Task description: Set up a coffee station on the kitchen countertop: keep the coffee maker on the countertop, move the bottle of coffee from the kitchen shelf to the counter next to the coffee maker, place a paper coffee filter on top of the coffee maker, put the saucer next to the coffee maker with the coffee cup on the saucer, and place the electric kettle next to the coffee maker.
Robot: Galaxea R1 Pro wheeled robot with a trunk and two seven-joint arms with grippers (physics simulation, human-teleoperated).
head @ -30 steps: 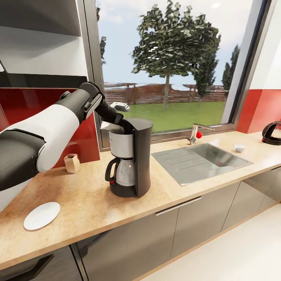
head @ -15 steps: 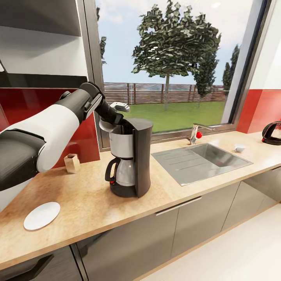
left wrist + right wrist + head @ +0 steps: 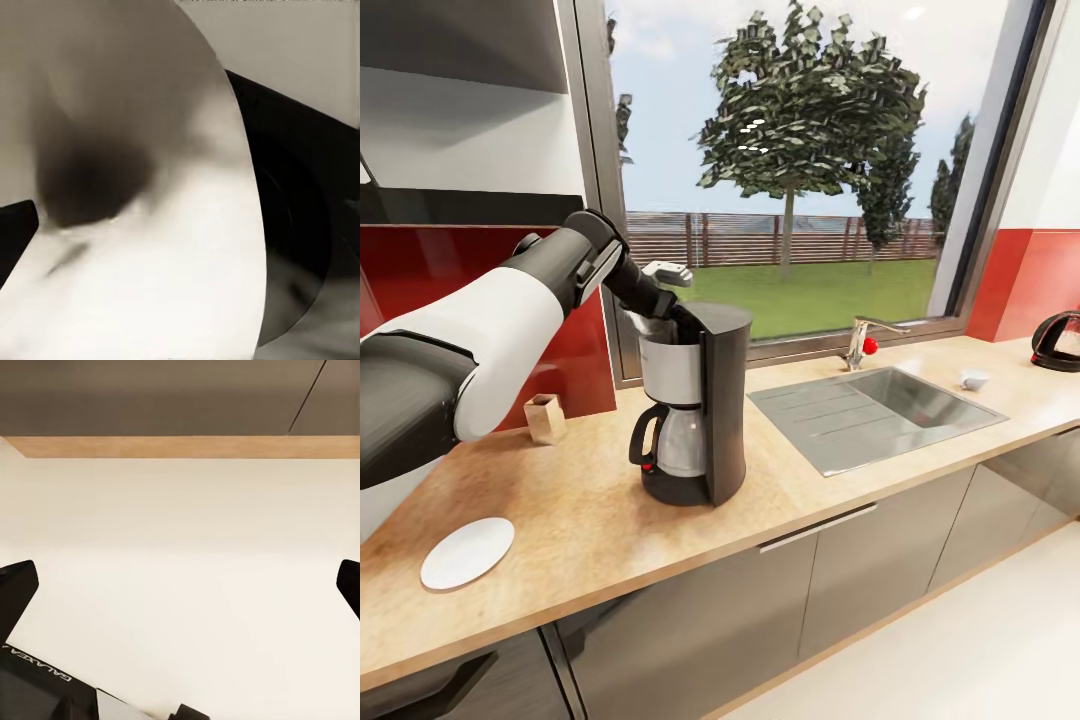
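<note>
Left claw [image 3: 650,318] is held over the coffee maker [image 3: 695,405] with the filter [image 3: 150,247] at it; its grip cannot be told. Right claw [image 3: 180,585] is seen wide open.

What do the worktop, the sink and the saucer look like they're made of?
Worktop: light wood or wood-look laminate, matte, with a faint grain. A render can't settle which.
Sink: brushed steel by its look, grey with soft reflections and a ribbed drainer.
Saucer: plain white and smooth with an even sheen, probably glazed ceramic, though it could be plastic.
</note>
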